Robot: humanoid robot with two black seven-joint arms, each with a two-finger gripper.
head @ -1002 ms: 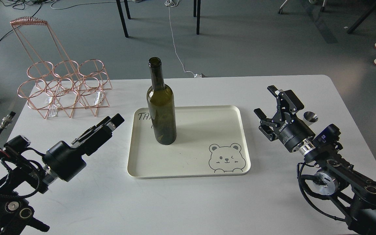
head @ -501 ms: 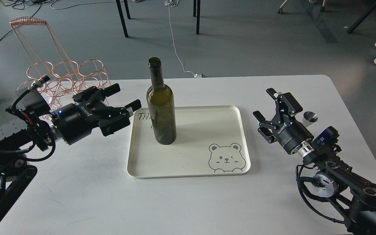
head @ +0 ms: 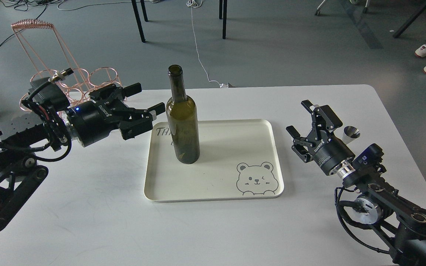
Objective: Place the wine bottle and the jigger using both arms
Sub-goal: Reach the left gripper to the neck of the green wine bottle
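Lifting and nearing, the left gripper [head: 145, 99] now gapes empty just beside the wine bottle [head: 182, 118], upright on the cream tray [head: 257, 127]. Right gripper [head: 301, 117] hangs spread, empty, near the jigger [head: 350, 133] on the table [head: 213, 229].

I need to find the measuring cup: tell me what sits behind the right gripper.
Behind the right gripper, the jigger stands on the white table. Only its shiny upper cone shows; the arm covers its lower part, so its base cannot be seen.
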